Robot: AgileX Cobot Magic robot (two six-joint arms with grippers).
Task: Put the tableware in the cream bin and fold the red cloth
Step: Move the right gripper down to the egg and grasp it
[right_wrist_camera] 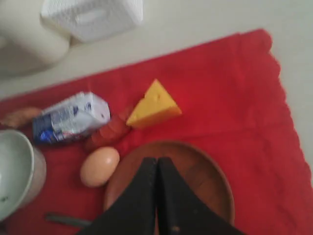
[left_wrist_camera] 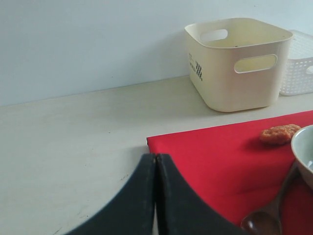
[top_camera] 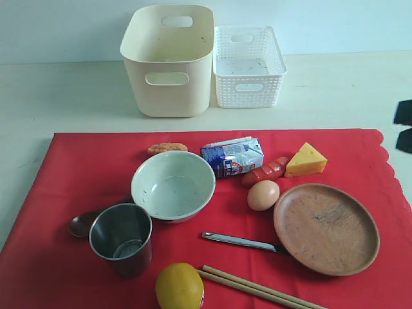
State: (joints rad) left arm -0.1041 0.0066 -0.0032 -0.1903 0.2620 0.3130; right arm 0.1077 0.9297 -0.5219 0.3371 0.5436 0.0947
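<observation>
L hand (left_wrist_camera: 155, 159): fingers pressed together, empty, over the worktop (top_camera: 64, 96) by a corner of the red cloth (top_camera: 77, 167).
Red cloth: spread flat, unfolded, scalloped edge at right.

On cloth, L to R:
- spoon (top_camera: 82, 223), dark brown, handle running behind the cup.
- steel cup (top_camera: 121, 237), upright, just beside the bowl.
- bowl (top_camera: 172, 185), upright, empty.
- fried piece (top_camera: 167, 148), behind the bowl.
- lemon (top_camera: 179, 286), front edge.
- milk carton (top_camera: 233, 156), on its side.
- knife (top_camera: 241, 241), handle end at the plate rim.
- chopsticks (top_camera: 257, 288), pr., front edge, next to the lemon.
- sausage (top_camera: 265, 171), egg (top_camera: 263, 195), cheese (top_camera: 305, 161), close together.
- wooden plate (top_camera: 326, 228), empty.

On bare worktop behind cloth: cream bin (top_camera: 168, 61), no tableware in it; lattice basket (top_camera: 248, 64) just beside it on the right.

R hand (right_wrist_camera: 157, 161): fingers closed tip to tip, empty, above the wooden plate. Contact w/ the plate: none.
</observation>
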